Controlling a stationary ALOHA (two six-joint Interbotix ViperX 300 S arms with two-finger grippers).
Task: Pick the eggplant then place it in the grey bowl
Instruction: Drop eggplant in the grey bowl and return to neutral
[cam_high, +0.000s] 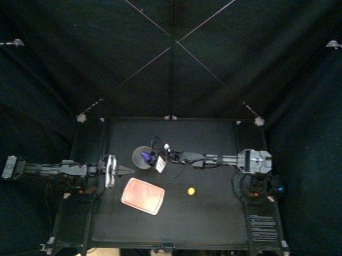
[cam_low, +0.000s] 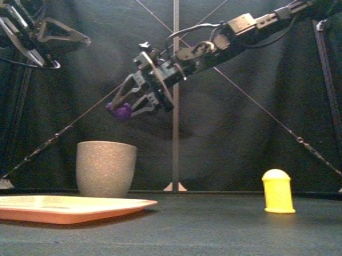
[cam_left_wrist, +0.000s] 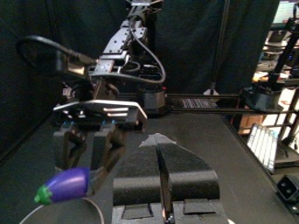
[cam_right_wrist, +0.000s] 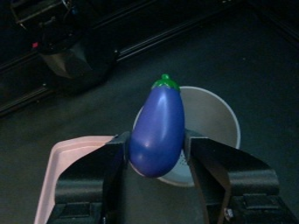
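From above, the right arm reaches past the middle, and the right gripper (cam_high: 144, 157) grasps the purple eggplant (cam_high: 139, 155) behind the pink tray (cam_high: 143, 195). A yellow toy (cam_high: 193, 190) lies to the tray's right, and the left gripper (cam_high: 107, 172) rests near the table's left edge. From the front, the eggplant hangs in the air above the mouth of the grey bowl (cam_low: 107, 168), clear of its rim. The left wrist view shows that arm's own jaws pressed together on nothing, and the right wrist view shows the eggplant clamped between its two jaws with the bowl underneath.
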